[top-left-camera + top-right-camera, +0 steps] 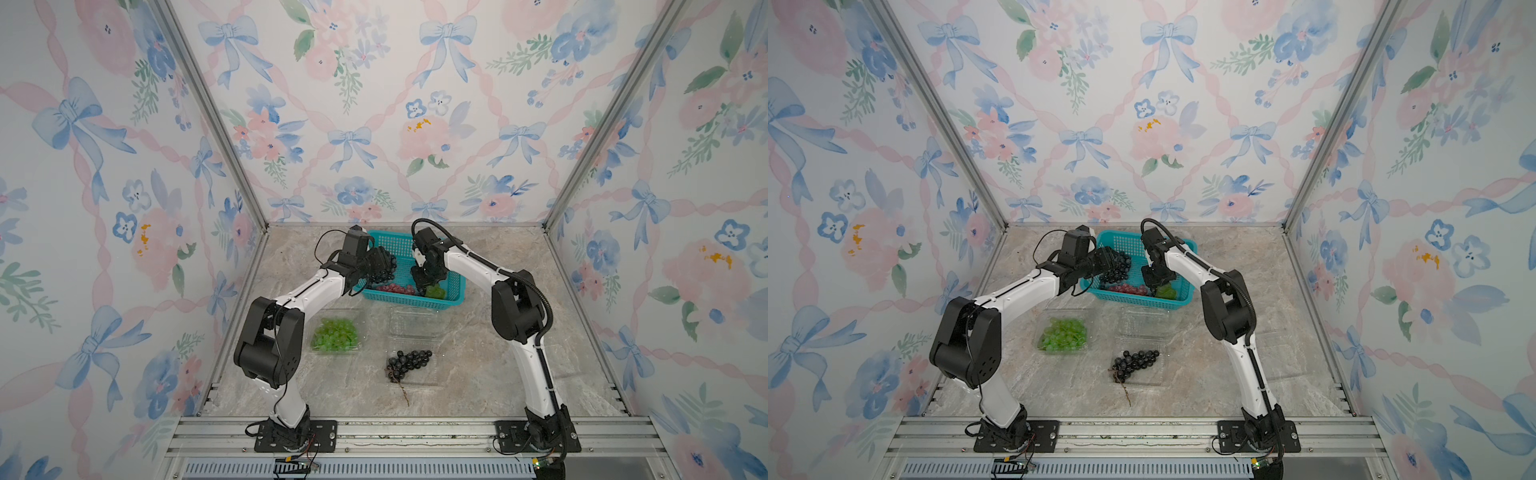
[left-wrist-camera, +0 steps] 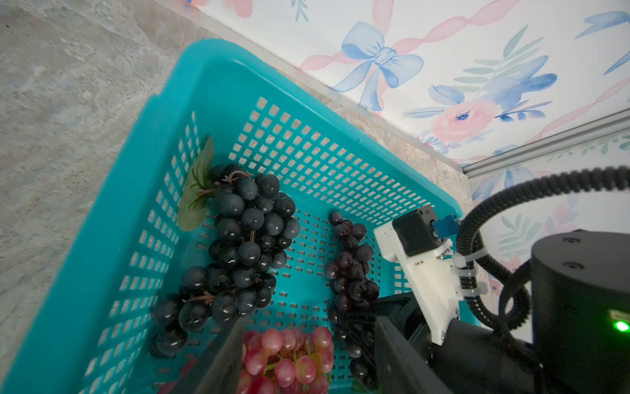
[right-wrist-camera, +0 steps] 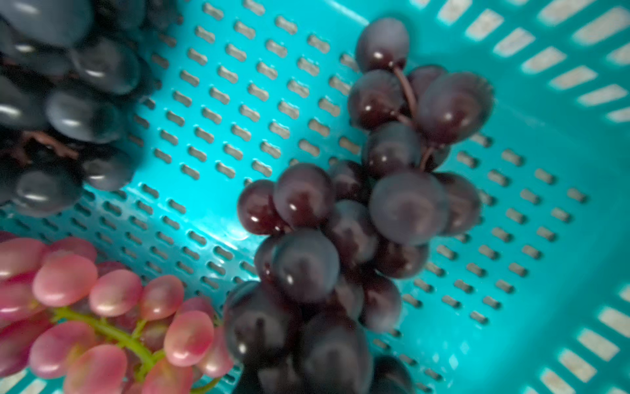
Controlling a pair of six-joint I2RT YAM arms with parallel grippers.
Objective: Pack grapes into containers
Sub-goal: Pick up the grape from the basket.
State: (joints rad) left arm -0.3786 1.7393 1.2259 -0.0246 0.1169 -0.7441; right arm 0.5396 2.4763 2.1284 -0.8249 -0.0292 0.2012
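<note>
The grapes lie partly in the teal basket [image 1: 453, 291]: a blue-black bunch [image 2: 238, 238] with a leaf, a red bunch [image 2: 289, 354], a dark purple bunch [image 3: 341, 221] and a green one [image 1: 435, 292]. My left gripper [image 2: 306, 365] hangs open over the blue-black bunch. My right gripper [image 1: 424, 282] reaches into the basket, shut on the lower end of the dark purple bunch, which lies on the basket floor. Of the containers, one [image 1: 349, 312] holds green grapes [image 1: 334, 332], another [image 1: 432, 374] holds blue-black grapes [image 1: 409, 359], and a third [image 1: 415, 324] is bare.
The basket stands at the back of the marble table, close to the rear wall. Flowered walls close in three sides. The arm bases sit on the metal rail at the front. A loose stem [image 1: 403, 390] sticks out of the front container.
</note>
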